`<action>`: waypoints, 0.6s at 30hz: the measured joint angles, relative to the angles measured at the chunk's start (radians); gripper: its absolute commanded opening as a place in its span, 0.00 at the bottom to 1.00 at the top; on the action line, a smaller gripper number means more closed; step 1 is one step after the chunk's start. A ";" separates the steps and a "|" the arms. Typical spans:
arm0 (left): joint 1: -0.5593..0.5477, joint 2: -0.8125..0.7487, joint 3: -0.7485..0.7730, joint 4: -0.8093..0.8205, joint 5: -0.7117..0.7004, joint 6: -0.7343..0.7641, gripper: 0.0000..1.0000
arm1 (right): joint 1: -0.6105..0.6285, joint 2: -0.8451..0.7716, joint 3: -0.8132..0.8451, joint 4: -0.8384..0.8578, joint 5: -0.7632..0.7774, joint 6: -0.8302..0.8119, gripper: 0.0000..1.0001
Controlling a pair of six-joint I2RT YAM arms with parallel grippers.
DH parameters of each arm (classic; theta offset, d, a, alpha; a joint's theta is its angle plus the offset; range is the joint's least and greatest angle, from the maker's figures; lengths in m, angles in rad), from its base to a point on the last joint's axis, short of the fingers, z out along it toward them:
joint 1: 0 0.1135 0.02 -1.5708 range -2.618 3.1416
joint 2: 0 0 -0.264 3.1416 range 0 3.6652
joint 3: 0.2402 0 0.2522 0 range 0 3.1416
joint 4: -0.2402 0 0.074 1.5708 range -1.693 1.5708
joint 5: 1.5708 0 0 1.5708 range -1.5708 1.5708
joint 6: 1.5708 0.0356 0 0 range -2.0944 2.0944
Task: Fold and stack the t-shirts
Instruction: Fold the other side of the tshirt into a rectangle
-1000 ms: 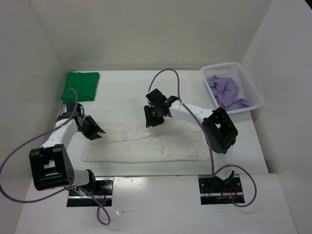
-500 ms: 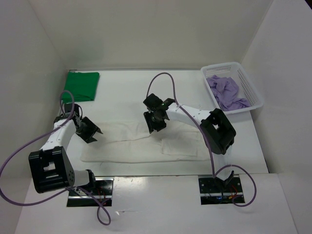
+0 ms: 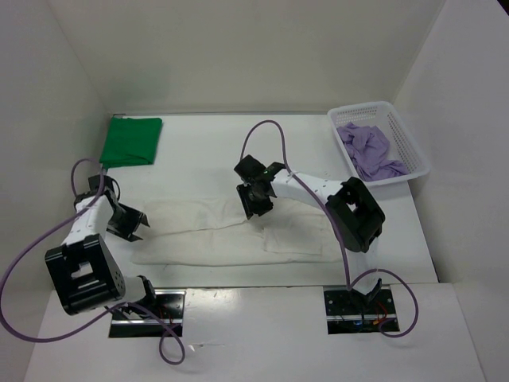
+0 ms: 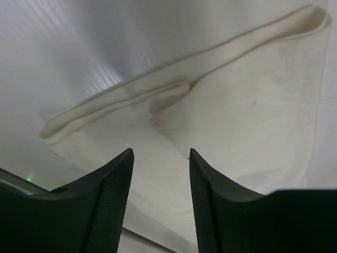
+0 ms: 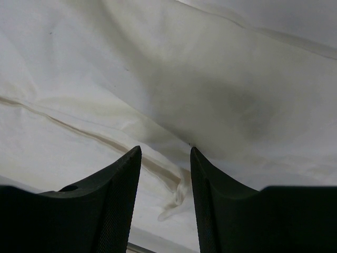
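The white t-shirt point(image 3: 231, 235) lies spread in a long, partly folded strip across the middle of the table. My left gripper point(image 3: 130, 225) hovers open at its left end, nothing between the fingers; its wrist view shows the shirt's folded edge point(image 4: 174, 87) ahead of the open gripper point(image 4: 160, 153). At the shirt's far edge near the centre, my right gripper point(image 3: 258, 205) is open too, low over wrinkled white cloth point(image 5: 105, 68), the gap point(image 5: 166, 150) empty. The green t-shirt point(image 3: 131, 142) lies folded at the back left. The lavender t-shirt point(image 3: 370, 151) is crumpled in the basket.
A white mesh basket point(image 3: 413, 143) stands at the back right corner. White walls enclose the table on the left, back and right. Purple cables loop from both arms, one arching above the right arm point(image 3: 270, 127).
My left gripper has drawn back to the left, off the white shirt's end, and stands wider. The right gripper has dipped slightly at the shirt's far edge.
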 measured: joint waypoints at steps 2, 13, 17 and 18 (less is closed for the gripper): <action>0.019 0.000 -0.003 0.004 -0.010 -0.015 0.55 | 0.000 0.000 0.000 0.000 0.003 0.000 0.48; 0.039 0.044 -0.099 0.175 0.056 -0.082 0.44 | 0.000 -0.024 -0.016 0.004 0.002 0.000 0.48; 0.039 0.048 -0.099 0.221 0.076 -0.097 0.20 | 0.000 -0.042 -0.024 0.006 -0.002 0.000 0.47; 0.039 0.048 -0.099 0.228 0.077 -0.100 0.15 | 0.000 -0.046 -0.027 0.005 -0.002 0.000 0.47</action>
